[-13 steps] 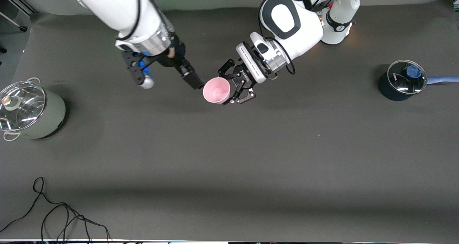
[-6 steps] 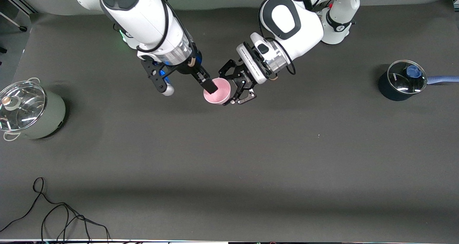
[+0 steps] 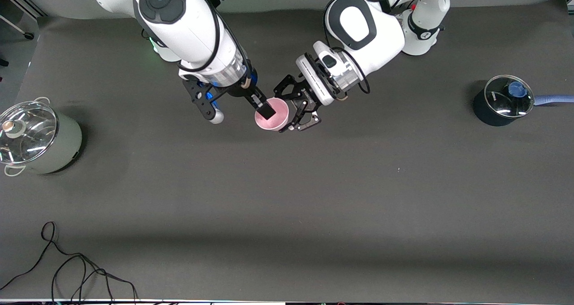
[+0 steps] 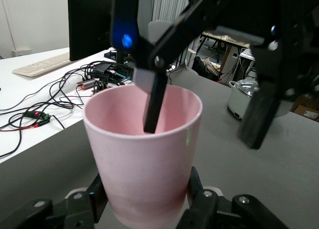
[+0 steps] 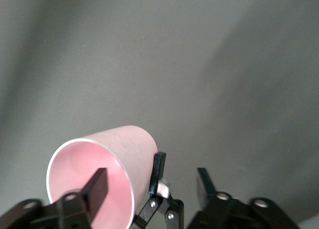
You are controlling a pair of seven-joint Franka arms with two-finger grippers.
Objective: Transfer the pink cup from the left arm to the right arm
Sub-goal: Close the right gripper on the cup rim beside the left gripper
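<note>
Pink cup: the pink cup [image 3: 271,115] sits at upper centre of the front view, held up over the dark table mat [image 3: 314,197], its open mouth turned toward the right arm's end of the table and somewhat toward the camera.

Left gripper: the left gripper [image 3: 299,111], the openwork claw, is clenched on the cup's lower body; in the left wrist view its linked fingers [image 4: 89,201] press the cup [image 4: 144,159] from both sides near the base.

Right gripper: the right gripper [image 3: 262,110] is at the cup's mouth with its slim fingers spread. 1 finger [image 4: 154,102] reaches down inside the cup; the other [image 4: 261,109] hangs outside, clear of the wall. It grips nothing yet. The right wrist view shows the cup [image 5: 99,174] with a finger [image 5: 94,186] inside its rim.

Step in hand: the handover itself, judged about midway. The cup is presented and the right gripper straddles the rim, but the grasp is not yet made.

Next move: it calls for the right fingers to pinch the wall between them, and only then for the claw to release. Letting go too early would probably drop the cup.

Other things: a lidded grey-green pot [image 3: 38,137] at the frame's left edge, a dark lidded saucepan [image 3: 502,101] at its right edge.
</note>
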